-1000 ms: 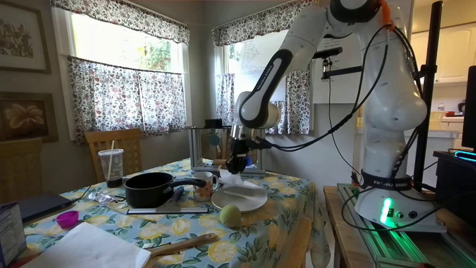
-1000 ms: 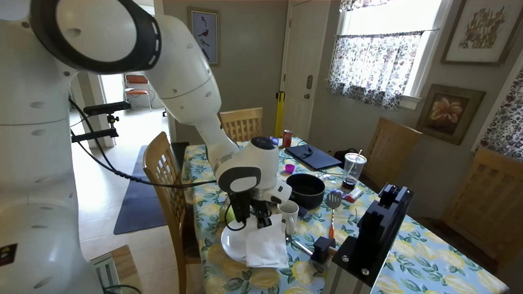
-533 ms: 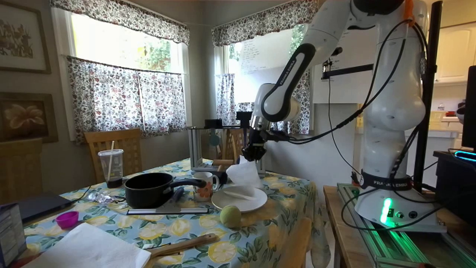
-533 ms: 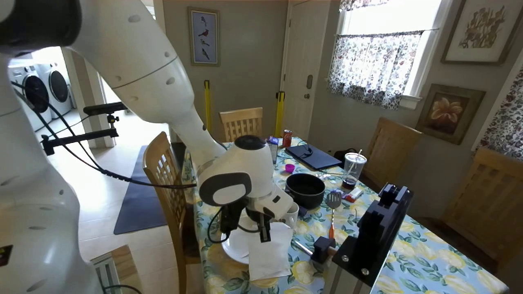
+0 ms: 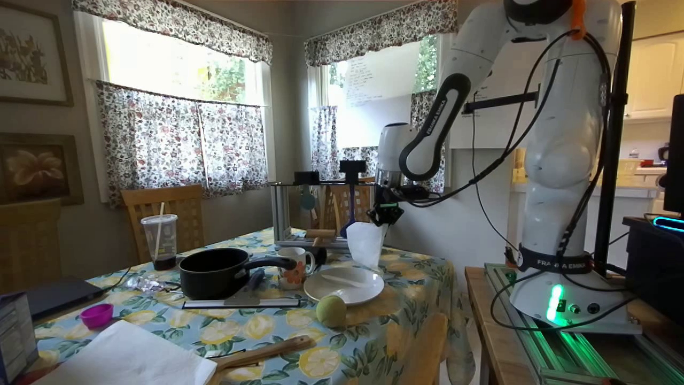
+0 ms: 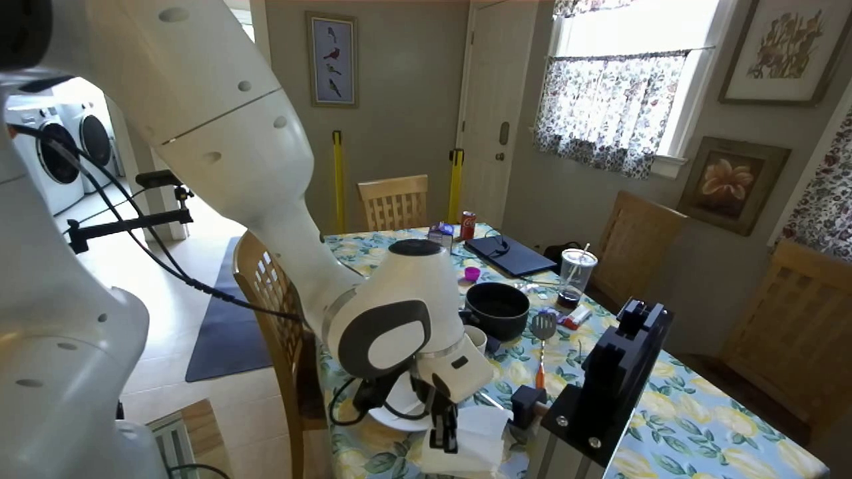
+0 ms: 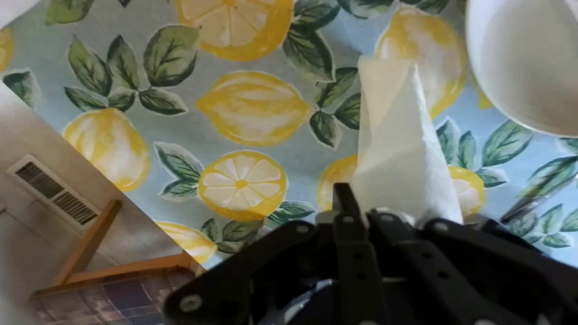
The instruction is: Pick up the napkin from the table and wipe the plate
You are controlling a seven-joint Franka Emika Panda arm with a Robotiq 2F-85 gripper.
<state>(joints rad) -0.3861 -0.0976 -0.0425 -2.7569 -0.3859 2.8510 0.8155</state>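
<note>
The napkin (image 5: 367,243), a white folded sheet, hangs from my gripper (image 5: 386,218) just behind the plate in an exterior view. My gripper (image 7: 354,203) is shut on the napkin (image 7: 402,167) in the wrist view, and the sheet stretches out past the fingertips over the tablecloth. Whether its lower edge touches the table (image 5: 214,329) I cannot tell. The plate (image 5: 350,295) is white and round, with a thin pale strip lying on it. In an exterior view the arm partly covers the plate (image 6: 399,402), and the napkin (image 6: 479,439) shows beside it.
A black pan (image 5: 206,280) and a flowered mug (image 5: 290,270) stand close to the plate. A green ball (image 5: 331,311) lies at the plate's near rim. Behind rises a metal frame (image 5: 279,219). A wooden utensil (image 5: 272,350) and a flat white sheet (image 5: 128,355) lie in front.
The gripper has risen and moved right in an exterior view, carrying the napkin from the plate's back rim to behind it. The plate has stayed in place.
</note>
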